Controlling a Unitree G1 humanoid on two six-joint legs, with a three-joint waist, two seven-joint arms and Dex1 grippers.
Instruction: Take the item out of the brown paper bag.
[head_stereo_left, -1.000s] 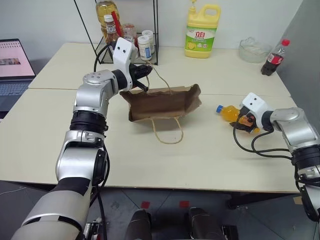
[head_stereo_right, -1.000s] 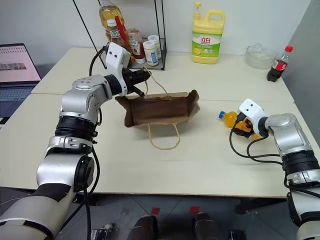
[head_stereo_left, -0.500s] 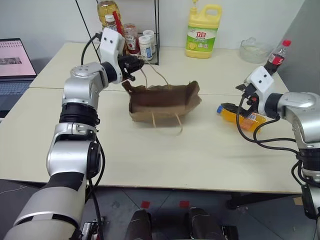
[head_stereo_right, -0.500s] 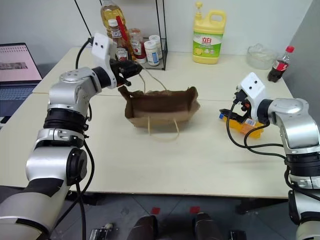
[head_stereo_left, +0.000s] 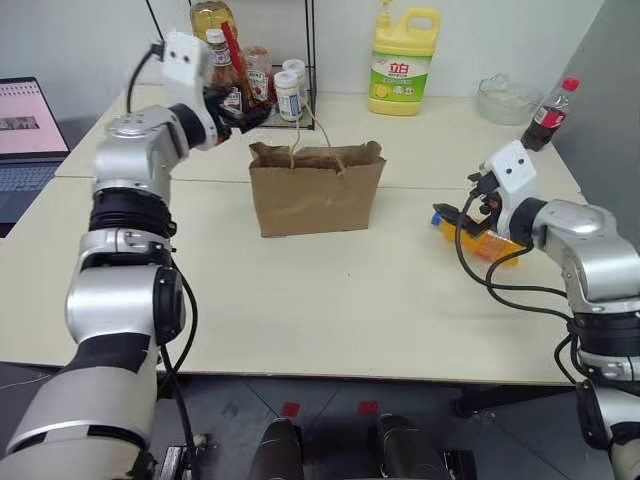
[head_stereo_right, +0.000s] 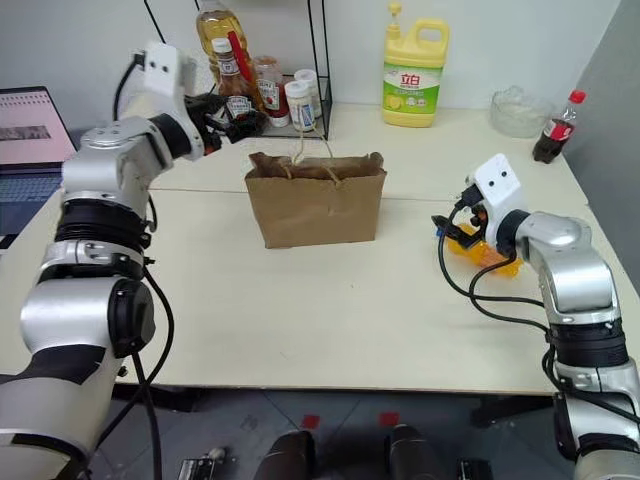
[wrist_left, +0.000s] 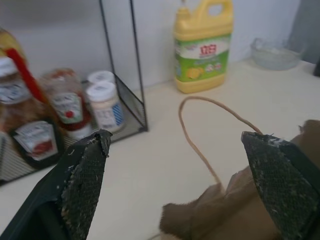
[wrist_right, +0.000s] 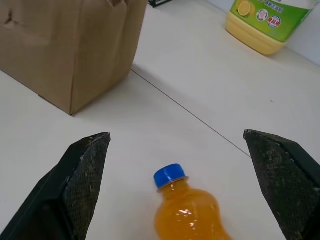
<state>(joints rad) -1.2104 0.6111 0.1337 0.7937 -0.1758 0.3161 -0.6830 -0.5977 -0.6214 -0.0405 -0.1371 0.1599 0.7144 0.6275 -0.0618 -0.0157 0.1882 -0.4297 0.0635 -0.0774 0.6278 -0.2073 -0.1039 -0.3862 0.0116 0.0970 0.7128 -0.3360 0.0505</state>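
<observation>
Left claw (wrist_left: 175, 187) just released, now spread beside upright brown paper bag (head_stereo_left: 316, 190); right claw (wrist_right: 185, 185) spread, lifted off item (wrist_right: 187, 217) beneath. Removal apparently done.

Orange drink bottle out on the table, brown paper bag upright

The brown paper bag (head_stereo_left: 315, 190) stands upright mid-table, creased, its mouth open upward and tan string handles arching above. The orange drink bottle (wrist_right: 187, 217) lies on its side well to the bag's right, blue cap pointing toward it.
</observation>
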